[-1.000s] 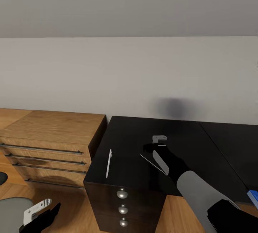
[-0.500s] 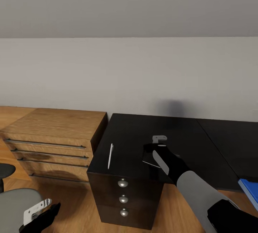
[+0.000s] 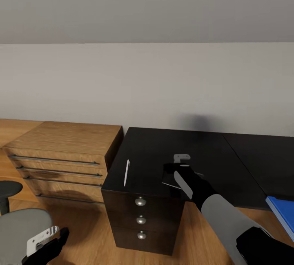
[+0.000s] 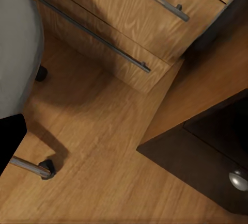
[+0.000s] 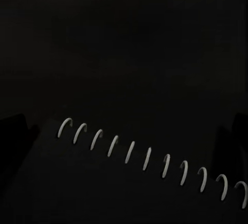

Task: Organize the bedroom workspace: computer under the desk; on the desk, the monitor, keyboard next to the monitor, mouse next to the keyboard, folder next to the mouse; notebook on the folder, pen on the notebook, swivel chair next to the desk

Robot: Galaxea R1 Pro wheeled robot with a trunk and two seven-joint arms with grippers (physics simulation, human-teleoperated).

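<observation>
- Head view: my right gripper [image 3: 181, 163] hangs over the black desk [image 3: 155, 151], the thin dark notebook [image 3: 173, 180] under it. It looks clamped on it, though I can't see the fingers clearly. The pen [image 3: 126, 173] lies on the desk near its left edge, well apart from the notebook. The blue folder [image 3: 282, 215] shows at the right edge. My left gripper [image 3: 41, 240] is low, by the swivel chair [image 3: 18, 226]; I can't tell how far it is open. A wood dresser [image 3: 61, 155] stands left of the desk.
- Left wrist view: dresser drawers [image 4: 124, 33], floor, the chair's grey seat [image 4: 15, 43], a caster [image 4: 47, 168], a desk knob [image 4: 238, 180].
- Right wrist view: the notebook's spiral rings [image 5: 150, 157] are close up, against the dark desk [image 5: 124, 43].
</observation>
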